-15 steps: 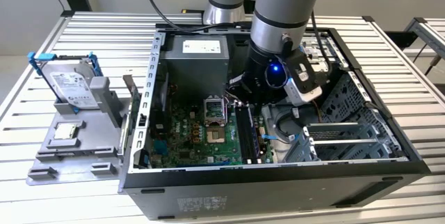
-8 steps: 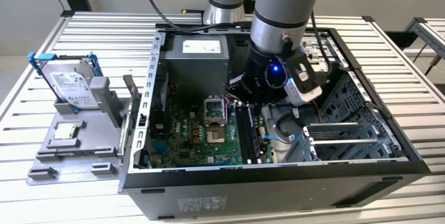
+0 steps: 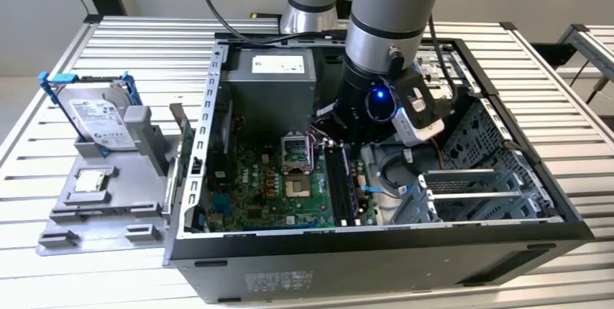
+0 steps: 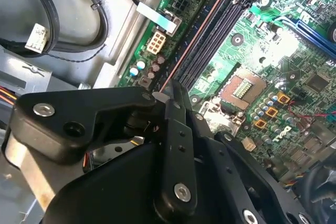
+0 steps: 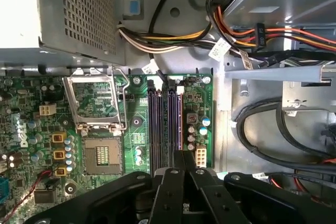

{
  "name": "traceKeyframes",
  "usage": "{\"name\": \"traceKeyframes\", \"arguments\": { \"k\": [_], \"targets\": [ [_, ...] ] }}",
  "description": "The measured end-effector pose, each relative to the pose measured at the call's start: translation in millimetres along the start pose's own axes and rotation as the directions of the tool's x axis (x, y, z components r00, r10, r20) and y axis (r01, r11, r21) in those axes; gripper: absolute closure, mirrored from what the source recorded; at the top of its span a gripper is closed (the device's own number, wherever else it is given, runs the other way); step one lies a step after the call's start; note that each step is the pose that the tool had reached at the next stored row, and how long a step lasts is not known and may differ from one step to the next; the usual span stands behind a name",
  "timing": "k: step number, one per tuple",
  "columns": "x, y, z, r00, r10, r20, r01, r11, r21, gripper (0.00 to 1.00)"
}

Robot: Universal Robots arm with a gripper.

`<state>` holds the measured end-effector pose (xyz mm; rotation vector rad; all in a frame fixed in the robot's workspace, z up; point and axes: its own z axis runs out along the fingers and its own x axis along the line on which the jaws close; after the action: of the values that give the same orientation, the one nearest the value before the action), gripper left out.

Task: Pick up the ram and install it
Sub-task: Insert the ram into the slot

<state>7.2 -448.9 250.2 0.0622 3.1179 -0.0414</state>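
The exterior view looks steeply down from outside at the open computer case (image 3: pixel 537 180) and my arm (image 3: pixel 384 29). Both wrist views sit close above the motherboard (image 5: pixel 31 129) (image 4: pixel 273 40) (my gripper (image 5: pixel 184 156) (image 4: pixel 170 90) in each foreground), sharing its memory slots (image 5: pixel 164 124) (image 4: pixel 210 40) and CPU socket (image 5: pixel 102 153) (image 4: pixel 244 87).

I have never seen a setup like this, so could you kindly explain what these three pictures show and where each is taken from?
This is a robot arm reaching into an open computer case on a slatted metal table. The exterior view looks at it from outside; both wrist views come from cameras riding on the arm, looking past its gripper at the motherboard. The gripper hangs over the long memory slots, beside the processor socket. Whether it holds anything, I cannot tell. Next to the case, a grey holder carries a hard drive.
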Motion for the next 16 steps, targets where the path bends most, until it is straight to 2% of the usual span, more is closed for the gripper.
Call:
{"name": "traceKeyframes", "arguments": {
  "k": [11, 14, 16],
  "targets": [
    [0.4, 0.0, 0.0, 1.0, -0.004, 0.0001, 0.004, 1.0, 0.0, 1.0],
    [0.4, 0.0, 0.0, 0.999, -0.045, 0.0012, 0.045, 0.999, -0.001, 1.0],
    [0.4, 0.0, 0.0, 0.9967, -0.081, 0.0021, 0.081, 0.9967, -0.0018, 1.0]
  ]
}}
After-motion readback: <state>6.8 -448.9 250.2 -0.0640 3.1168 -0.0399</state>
